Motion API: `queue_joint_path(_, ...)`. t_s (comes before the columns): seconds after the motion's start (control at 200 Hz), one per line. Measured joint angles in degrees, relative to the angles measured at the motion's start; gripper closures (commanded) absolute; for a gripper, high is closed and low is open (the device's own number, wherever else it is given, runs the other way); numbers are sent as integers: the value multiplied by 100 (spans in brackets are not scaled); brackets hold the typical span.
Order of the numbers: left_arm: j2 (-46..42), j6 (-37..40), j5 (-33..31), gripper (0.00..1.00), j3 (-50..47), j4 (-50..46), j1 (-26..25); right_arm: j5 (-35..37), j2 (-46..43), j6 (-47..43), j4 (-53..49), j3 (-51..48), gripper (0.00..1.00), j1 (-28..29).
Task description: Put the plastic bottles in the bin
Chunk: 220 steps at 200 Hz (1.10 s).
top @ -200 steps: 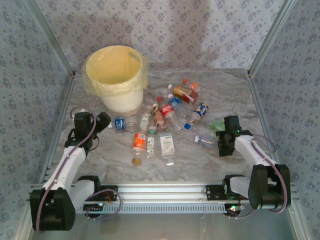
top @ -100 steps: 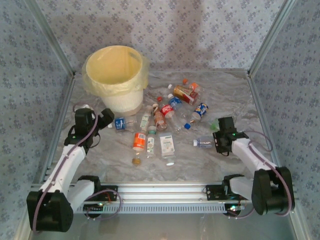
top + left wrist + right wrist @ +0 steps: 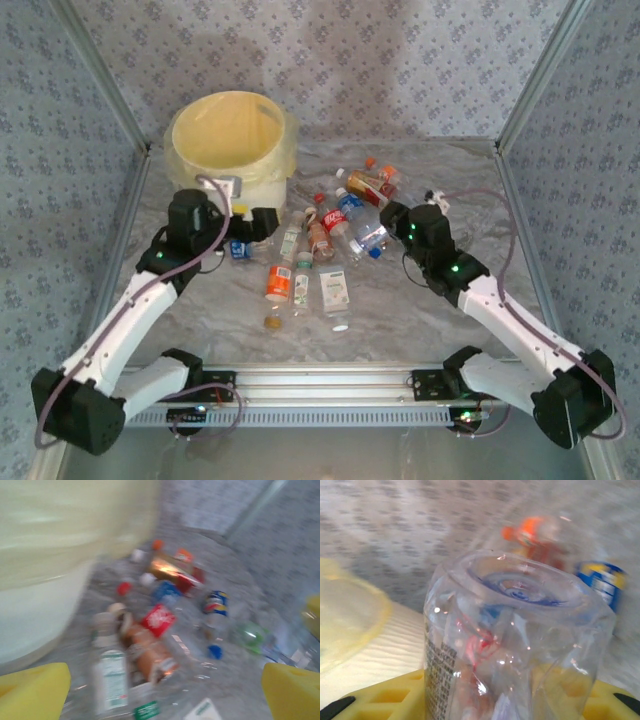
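On the tabletop point(image 3: 400, 330), plastic bottles point(image 3: 318, 240) lie scattered on their sides between the two arms, just right of the bin point(image 3: 232, 150), which stands upright at back left, bag-lined, mouth up. Left hand point(image 3: 263, 224) hovers high beside the bin, at the left edge of the pile, just by a blue-label bottle point(image 3: 240, 247). Left wrist view is blurred but shows yellow fingers point(image 3: 35, 692) at both lower corners, spread wide and gripping nothing, with the bin wall at upper left and the pile ahead. Right hand point(image 3: 393, 215) sits at the right edge of the pile, gripping a clear bottle point(image 3: 515, 645). Right wrist view has that bottle's base toward the camera, held between yellow pads point(image 3: 390, 700), small print down its side. Behind it are an orange-cap bottle point(image 3: 530, 532) and a blue-and-yellow-label bottle point(image 3: 602, 582), bin at left. Nearer the arm bases lie an orange-label bottle point(image 3: 278, 283), a green-label bottle point(image 3: 302, 290) and a white-label bottle point(image 3: 335, 290), all flat and close together
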Motion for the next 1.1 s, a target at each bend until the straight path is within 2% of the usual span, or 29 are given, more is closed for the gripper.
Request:
queue_joint_path(0.23,1158,984,922,2,1147,-260,-894,-435,758,-960,1062,741,50,304)
queue_joint_path(0.4,1823,1451,1158,2,1803,-514,-979,-813,922,-1217,1340,1025,49,448)
queue_joint_path(0.59,2312,1867,1141,3,2267,-693,-1091,-1198,962,-1235,1598,1104,48,496)
queue_joint_path(0.69,2522,1952,1255,12,2444,-752,-1113,-1342,1036,-1237,1665,1126,48,555)
queue_joint_path(0.849,2658,2002,1631,37,2474,-743,-1115,-1550,1178,-1235,1742,1191,47,599)
queue_joint_path(1.099,2662,2041,1733,49,2476,-706,-1104,-1681,1246,-1255,1742,1270,42,599)
